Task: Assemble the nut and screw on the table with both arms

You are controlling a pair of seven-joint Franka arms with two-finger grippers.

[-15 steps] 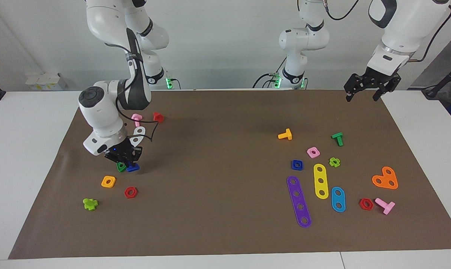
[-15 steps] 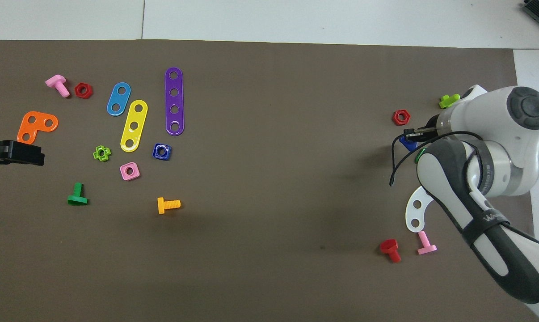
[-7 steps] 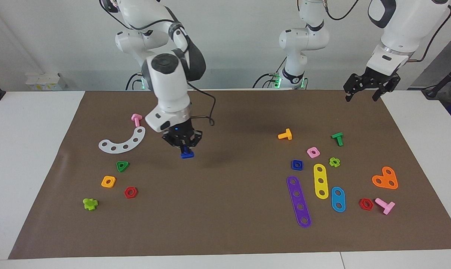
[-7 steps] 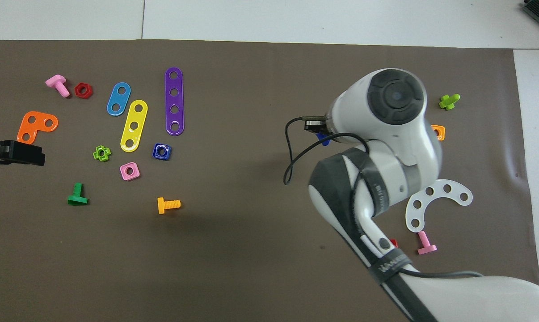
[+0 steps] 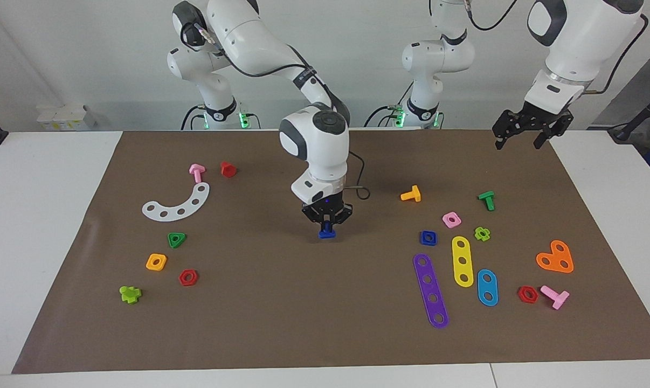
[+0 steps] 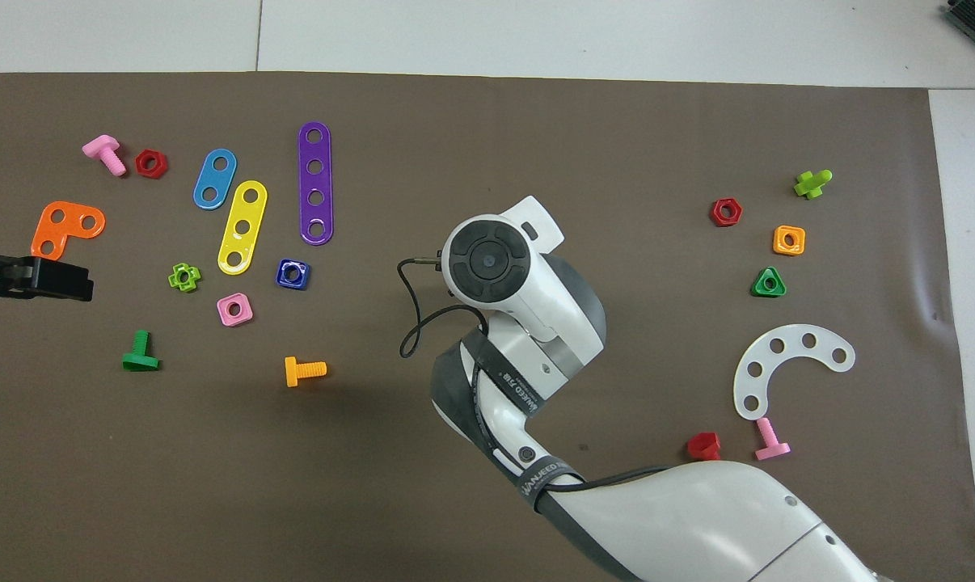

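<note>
1. The table (image 5: 50, 226) with its brown mat (image 5: 325, 334) carries two groups of coloured parts, one toward each arm's end. Its middle was bare a second ago; now the right arm (image 5: 314, 140) reaches over it.

2. That arm has swung from the cluster at its own end, where it was bent low beside the green triangular nut (image 5: 176, 240), out to the mat's centre. In the overhead view its wrist hides its hand entirely.

3. The left arm (image 5: 578, 37) waits above the mat's corner at about 1 o'clock in the facing view, barely moved. The left gripper (image 5: 519, 141) hangs with its fingers spread wide and nothing between them.

4. The right gripper (image 5: 326, 222) points straight down over the centre, fingers clamped on the screw (image 5: 326, 233). The screw hangs head-down above the mat; a second ago it was already up off the mat, near the green nut.

5. The nut (image 5: 428, 237) has not shifted. It lies flat at roughly 3 o'clock from the screw, well apart, with the orange square nut (image 5: 451, 219) near it.

6. My reading: the pick is done and the carry is under way. The nut is untouched, so the left arm's grasp of it likely comes next, before any threading.
</note>
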